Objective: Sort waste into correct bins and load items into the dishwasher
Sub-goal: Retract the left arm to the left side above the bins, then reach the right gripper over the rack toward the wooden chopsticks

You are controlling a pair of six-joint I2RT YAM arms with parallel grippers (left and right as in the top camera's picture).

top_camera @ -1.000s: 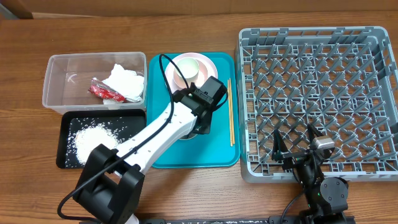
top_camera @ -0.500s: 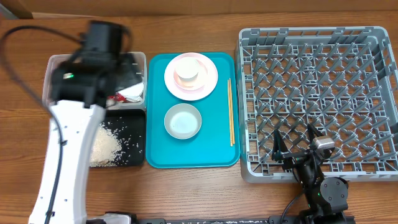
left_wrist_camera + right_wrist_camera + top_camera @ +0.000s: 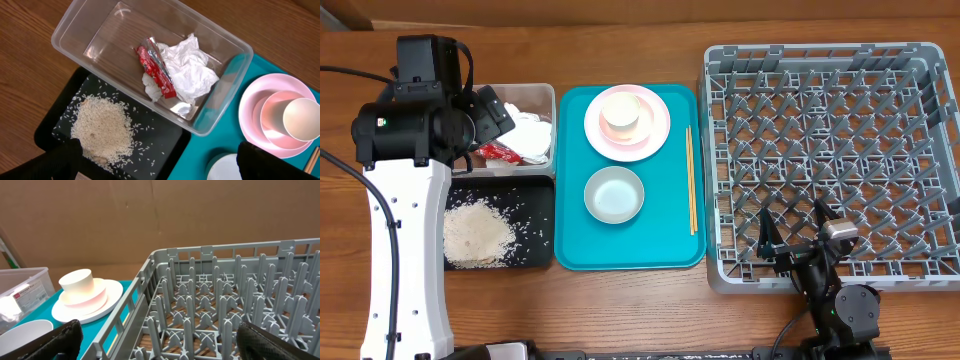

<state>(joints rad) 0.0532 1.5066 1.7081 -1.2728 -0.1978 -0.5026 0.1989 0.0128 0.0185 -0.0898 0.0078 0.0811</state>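
My left gripper [image 3: 498, 112] hangs open and empty above the clear tub [image 3: 546, 92], its fingers [image 3: 59, 161] spread wide. In the tub lie the crumpled tissue [image 3: 192, 75] and the red wrapper [image 3: 156, 74]. The rice heap [image 3: 102, 129] lies in the black tray [image 3: 535, 195]. On the teal tray, the pink plate [image 3: 655, 128] carries a stacked bowl and white cup [image 3: 623, 112]. A whitish bowl [image 3: 614, 194] and the chopsticks [image 3: 690, 180] also lie there. My right gripper [image 3: 792, 232] stands open over the near edge of the grey dish rack [image 3: 830, 110], which holds nothing.
The teal tray [image 3: 670, 240] lies between the bins and the rack. My left arm's white link [image 3: 405, 250] runs along the left side, beside the black tray. Bare wooden table surrounds everything. A brown cardboard wall [image 3: 150, 215] stands behind the rack.
My left arm has swung from above the bowl on the teal tray to the left, over the bins, and its jaws have opened. The right arm has not moved.
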